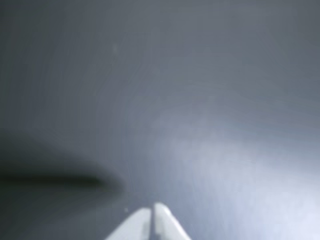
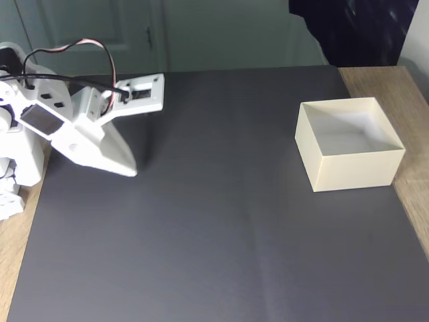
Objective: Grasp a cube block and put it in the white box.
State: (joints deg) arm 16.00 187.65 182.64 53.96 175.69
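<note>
The arm's jaws (image 2: 132,171) are pressed together, tips meeting with nothing between them, and in the fixed view they point down at the dark mat (image 2: 214,221) on the desk (image 2: 409,87), at or just above it. In the wrist view the tips (image 1: 151,212) are cut off at the bottom edge (the picture is blurred) above bare grey mat. The white box (image 2: 352,168) stands well to the right of the jaws in the fixed view, near the mat's right edge, its inside partly hidden by its near wall. The cube block cannot be made out. Open mat stretches between jaws and box.
</note>
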